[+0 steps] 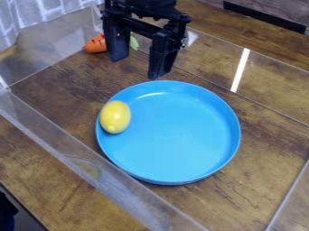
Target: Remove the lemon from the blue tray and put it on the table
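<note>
orange toy carrot (94, 44) with green leaves: on the desk (54, 88) beyond the blue tray (182, 149), partly hidden by the black claw (143, 61). clear plastic wall (90, 167) runs along the near-left side of the tray, low and see-through. claw is over the far side of the tray, fingers pointing down, jaws apart, nothing between them. lemon (115, 116): in the tray, at its left side by the rim. smooth yellow oval, pale shine on top, lying on its side.
</note>
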{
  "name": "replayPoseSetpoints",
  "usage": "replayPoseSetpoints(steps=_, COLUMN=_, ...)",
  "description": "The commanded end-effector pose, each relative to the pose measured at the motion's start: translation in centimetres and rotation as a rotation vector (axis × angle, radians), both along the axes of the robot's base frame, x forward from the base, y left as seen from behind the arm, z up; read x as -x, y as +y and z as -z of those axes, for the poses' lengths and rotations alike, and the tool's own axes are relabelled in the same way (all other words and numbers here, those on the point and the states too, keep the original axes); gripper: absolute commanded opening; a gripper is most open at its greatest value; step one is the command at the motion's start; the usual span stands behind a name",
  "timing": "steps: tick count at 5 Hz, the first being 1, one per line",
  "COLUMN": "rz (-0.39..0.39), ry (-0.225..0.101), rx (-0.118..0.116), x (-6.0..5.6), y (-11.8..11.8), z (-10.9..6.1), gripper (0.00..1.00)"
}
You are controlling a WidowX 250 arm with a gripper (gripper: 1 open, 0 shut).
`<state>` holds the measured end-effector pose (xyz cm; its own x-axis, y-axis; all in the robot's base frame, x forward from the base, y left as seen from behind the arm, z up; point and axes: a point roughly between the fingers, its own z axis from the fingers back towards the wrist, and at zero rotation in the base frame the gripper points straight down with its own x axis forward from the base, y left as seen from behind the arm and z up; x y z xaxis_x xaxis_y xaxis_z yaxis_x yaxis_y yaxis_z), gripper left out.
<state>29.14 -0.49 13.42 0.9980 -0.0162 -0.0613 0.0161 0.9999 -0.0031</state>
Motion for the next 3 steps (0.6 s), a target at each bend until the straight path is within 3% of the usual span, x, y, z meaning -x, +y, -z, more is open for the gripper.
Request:
replayPoseSetpoints(steps=1, rz=-0.017, ry=0.015, rx=0.002, x=0.2, y=0.7, z=0.9, gripper=1.00)
replayPoseSetpoints(steps=3, rz=0.078, ry=0.037, rx=-0.003, x=1.9, y=1.1, z=4.0, gripper=1.00)
